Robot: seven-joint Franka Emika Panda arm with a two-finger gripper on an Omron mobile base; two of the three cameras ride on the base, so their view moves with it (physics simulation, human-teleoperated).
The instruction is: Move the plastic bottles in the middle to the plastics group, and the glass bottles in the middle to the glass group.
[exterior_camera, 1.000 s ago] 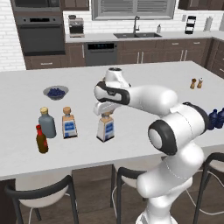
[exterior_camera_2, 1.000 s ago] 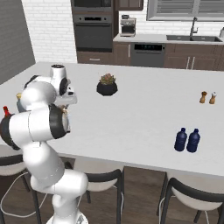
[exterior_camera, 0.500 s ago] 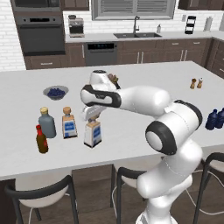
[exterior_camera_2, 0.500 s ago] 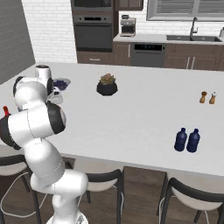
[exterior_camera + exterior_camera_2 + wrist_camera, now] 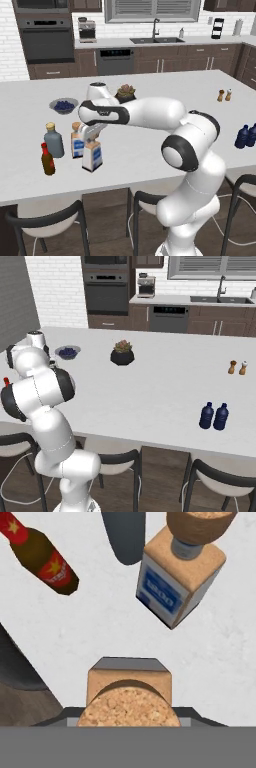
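My gripper [image 5: 92, 142] is shut on the cork stopper of a flat-sided clear glass bottle [image 5: 93, 156] with a blue-and-white label, held upright low over the counter's front left. In the hand view its cork top [image 5: 129, 706] sits right under the camera. A second, matching glass bottle [image 5: 76, 142] [image 5: 180, 577] stands just left of it. Beyond that is the glass group: a squat grey-blue bottle [image 5: 52, 141] [image 5: 124, 534] and a slim brown red-capped bottle [image 5: 47, 160] [image 5: 42, 554]. Two dark blue plastic bottles [image 5: 245, 136] [image 5: 214, 416] stand at the far right.
A bowl of blue berries [image 5: 63, 105] [image 5: 66, 351] and a dark potted plant [image 5: 125, 92] [image 5: 122, 353] sit further back on the white counter [image 5: 150, 160]. Salt and pepper shakers [image 5: 224, 94] [image 5: 237, 367] stand at the back right. Stools line the front edge.
The arm has swung left with the labelled glass bottle in its grip, carrying it from the middle to beside the other labelled bottle. The other bottles have not moved.
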